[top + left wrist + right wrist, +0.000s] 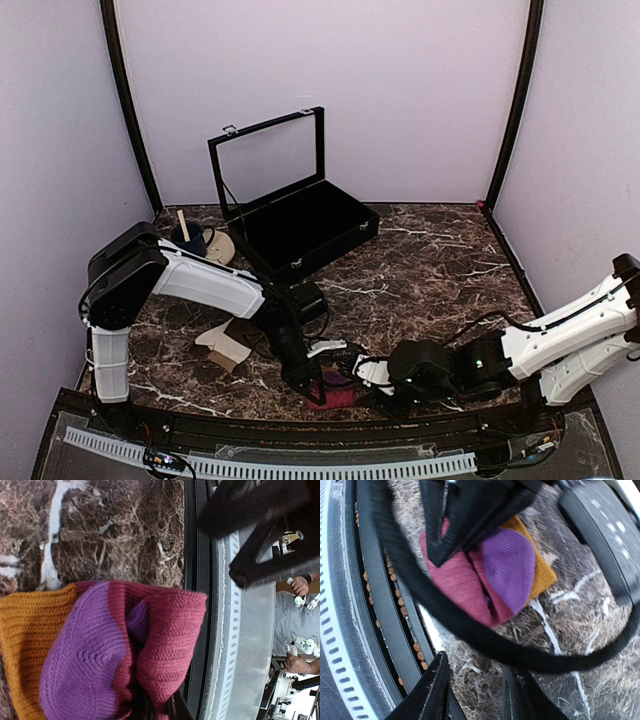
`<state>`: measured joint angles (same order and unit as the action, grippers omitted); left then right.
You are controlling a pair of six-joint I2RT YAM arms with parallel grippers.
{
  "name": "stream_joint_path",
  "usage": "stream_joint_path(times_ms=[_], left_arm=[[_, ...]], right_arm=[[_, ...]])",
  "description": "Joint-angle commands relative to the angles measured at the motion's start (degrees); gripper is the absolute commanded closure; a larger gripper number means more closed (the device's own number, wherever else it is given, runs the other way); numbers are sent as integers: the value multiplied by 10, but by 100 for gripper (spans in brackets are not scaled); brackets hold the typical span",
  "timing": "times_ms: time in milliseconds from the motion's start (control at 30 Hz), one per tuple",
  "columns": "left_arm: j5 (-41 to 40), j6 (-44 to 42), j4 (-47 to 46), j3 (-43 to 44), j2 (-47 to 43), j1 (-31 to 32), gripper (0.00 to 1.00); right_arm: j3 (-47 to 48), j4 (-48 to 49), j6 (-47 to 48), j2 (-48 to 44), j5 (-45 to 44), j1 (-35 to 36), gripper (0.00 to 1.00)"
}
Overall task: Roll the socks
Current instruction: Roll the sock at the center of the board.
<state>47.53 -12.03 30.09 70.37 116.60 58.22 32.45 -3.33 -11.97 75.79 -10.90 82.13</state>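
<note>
Socks are two on the marble table [430,270]. The pink sock [338,395] is a bundle at the near edge, between the two grippers. The cream sock [225,345] lies limp more to the left, well apart from it, beside the left arm [200,280].

Behind them the biggest thing is a black case [310,230], with its glass lid [268,160] standing open. The left arm reaches across in front of the case and hides part of the table between the case and the bundle. The right arm [570,335] comes in low from the right side. A black cable [485,647] crosses the right wrist view in front of the bundle. To the left of the case are a beige saucer [222,248] and, just beside it, a dark blue cup [188,242] with a pale stick in it.

The left gripper [159,706] is clenched on the pink sock, with a fold of knit pinched between its fingers. The right gripper [474,672] has its fingers apart with nothing between them, near the bundle.

The bundle is ribbed knit, soft and rounded, magenta with a purple patch and a mustard-orange part. The table is dark brown marble with white veins. The walls [400,90] are plain pale lilac.
</note>
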Motion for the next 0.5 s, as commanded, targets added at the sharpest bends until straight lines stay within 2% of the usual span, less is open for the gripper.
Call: stream_joint_path(times_ms=[0, 467], left_arm=[[-37, 7, 45, -13, 34, 2, 100], [-35, 3, 54, -9, 38, 2, 100]], right_arm=[[37, 7, 46, 28, -20, 24, 66], [82, 9, 114, 96, -12, 36, 59]])
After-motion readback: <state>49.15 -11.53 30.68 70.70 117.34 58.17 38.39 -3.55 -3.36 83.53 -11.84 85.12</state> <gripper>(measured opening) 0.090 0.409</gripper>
